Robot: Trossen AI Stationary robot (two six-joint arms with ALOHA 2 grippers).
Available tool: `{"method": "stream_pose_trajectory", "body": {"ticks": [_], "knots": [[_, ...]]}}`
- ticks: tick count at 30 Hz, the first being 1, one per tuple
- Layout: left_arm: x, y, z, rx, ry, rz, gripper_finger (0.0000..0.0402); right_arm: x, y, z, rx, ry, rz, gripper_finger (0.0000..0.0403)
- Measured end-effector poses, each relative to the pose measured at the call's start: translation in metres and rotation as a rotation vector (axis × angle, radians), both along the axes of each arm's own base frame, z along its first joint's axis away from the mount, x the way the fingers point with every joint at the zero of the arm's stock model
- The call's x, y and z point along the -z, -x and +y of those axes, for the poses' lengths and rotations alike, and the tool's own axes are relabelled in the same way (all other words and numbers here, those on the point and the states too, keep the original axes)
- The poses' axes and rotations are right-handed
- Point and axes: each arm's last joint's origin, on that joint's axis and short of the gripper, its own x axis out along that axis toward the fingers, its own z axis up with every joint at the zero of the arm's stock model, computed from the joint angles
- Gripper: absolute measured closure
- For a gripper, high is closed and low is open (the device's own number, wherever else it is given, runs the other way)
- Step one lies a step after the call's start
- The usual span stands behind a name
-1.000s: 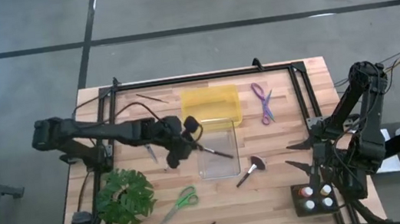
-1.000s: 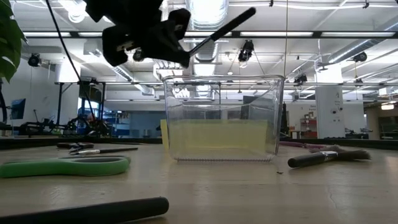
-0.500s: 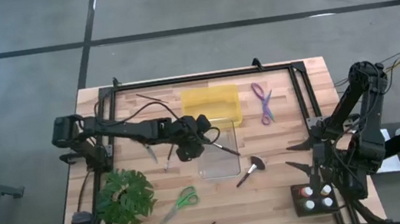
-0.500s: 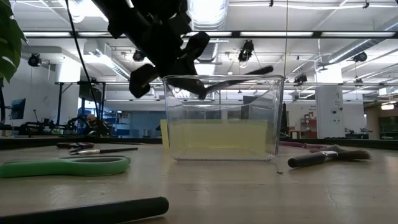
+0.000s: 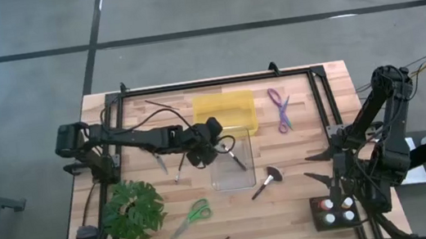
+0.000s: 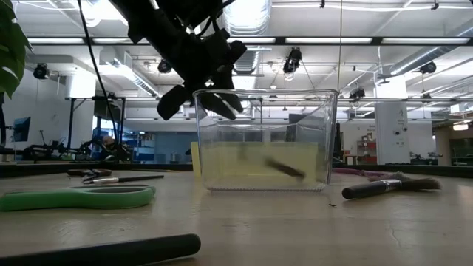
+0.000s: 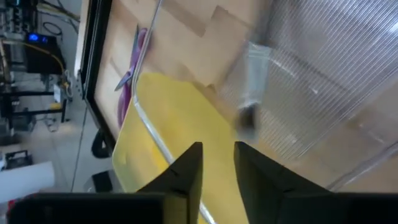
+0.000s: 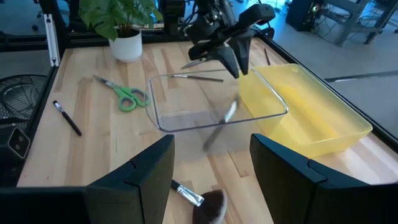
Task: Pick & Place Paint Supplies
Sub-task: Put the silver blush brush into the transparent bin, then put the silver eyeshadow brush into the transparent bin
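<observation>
While the left pincer point(image 5: 213, 133) gapes empty, a thin brush point(image 5: 236, 159) lies in the clear bin point(image 5: 248, 182).

Thin dark brush point(image 5: 235, 158) tilted, blurred, inside clear bin point(image 5: 248, 182).

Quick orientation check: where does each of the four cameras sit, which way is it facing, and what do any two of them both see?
High: overhead, straight down on the table; both arms show.
Low: table height, level through the clear bin; left gripper above.
Left wrist: over the bin toward the yellow bin; own fingers.
Right wrist: across the table; own fingers.
Shared: the dropped brush in the clear bin, high and low.
</observation>
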Motion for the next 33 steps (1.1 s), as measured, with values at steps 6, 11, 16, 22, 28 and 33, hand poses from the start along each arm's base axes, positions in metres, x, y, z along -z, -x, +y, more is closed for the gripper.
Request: {"method": "stream_pose_trajectory", "body": {"ticks": [6, 11, 16, 22, 28, 33], "knots": [[-0.004, 0.0, 0.003, -0.072, -0.068, -0.022, 0.0263, 0.0, 0.0, 0.0, -0.002, -0.007, 0.006, 0.0194], [-0.018, 0.007, 0.007, -0.228, -0.154, -0.069, 0.0251, 0.001, 0.0, 0.001, -0.003, -0.018, 0.006, 0.0194], [-0.041, 0.025, 0.007, -0.539, -0.219, -0.172, 0.025, 0.001, 0.0, 0.002, -0.004, -0.024, 0.007, 0.0194], [-0.068, 0.058, 0.003, -0.91, -0.001, -0.416, 0.025, 0.002, 0.0, 0.001, -0.002, -0.021, 0.004, 0.0194], [-0.075, 0.089, -0.004, -1.118, 0.563, -0.412, 0.025, 0.004, 0.0, 0.001, 0.001, -0.013, -0.003, 0.0194], [-0.076, 0.095, -0.011, -1.199, 0.926, -0.297, 0.025, 0.004, 0.0, 0.001, 0.002, -0.013, -0.009, 0.0194]]}}
